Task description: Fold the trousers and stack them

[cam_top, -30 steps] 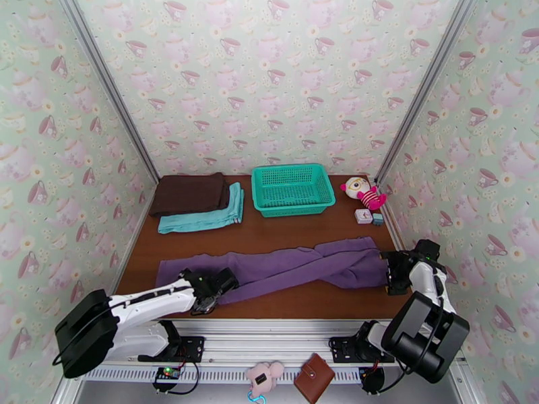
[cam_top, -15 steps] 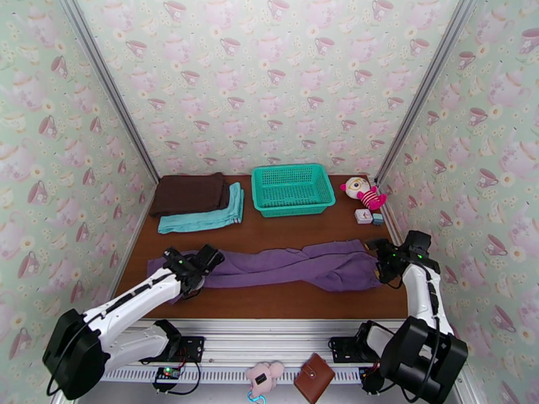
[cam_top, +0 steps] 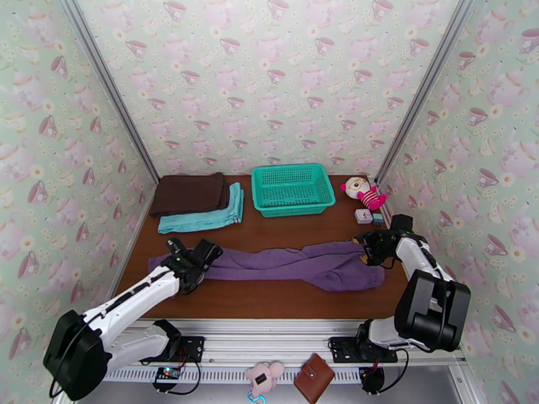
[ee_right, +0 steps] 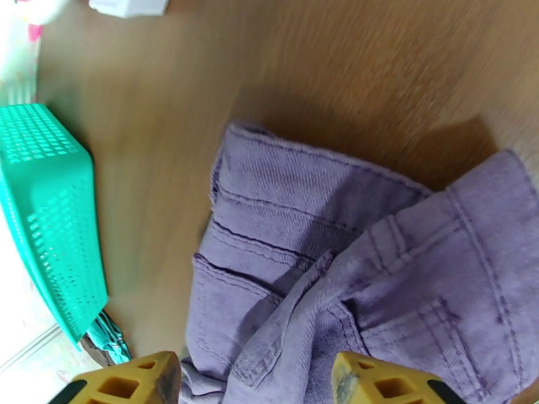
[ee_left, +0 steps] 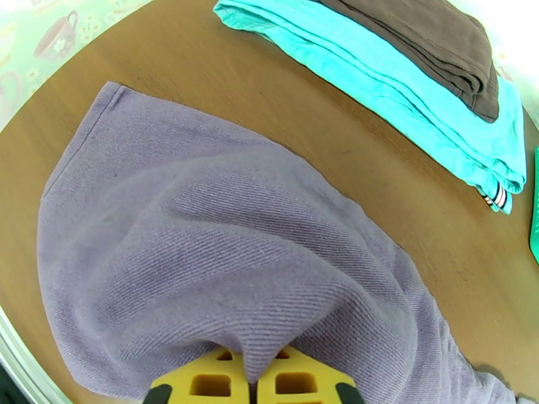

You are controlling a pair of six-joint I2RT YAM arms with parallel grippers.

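**Left arm has the leg end, right arm over the waistband**

On the left, the left gripper (ee_left: 252, 377) is clamped tight on the leg end of the trousers (cam_top: 290, 262), with a ridge of purple cloth pinched between its yellow fingers (ee_left: 202, 384). The trousers lie stretched across the front of the table (cam_top: 269, 301), legs left, waist right. Behind them a dark brown garment (cam_top: 190, 193) lies on a teal garment (cam_top: 202, 219), then comes the basket (cam_top: 292, 188). Far right, the right gripper (ee_right: 252, 372) hangs over the waistband, jaws spread wide and gripping nothing.
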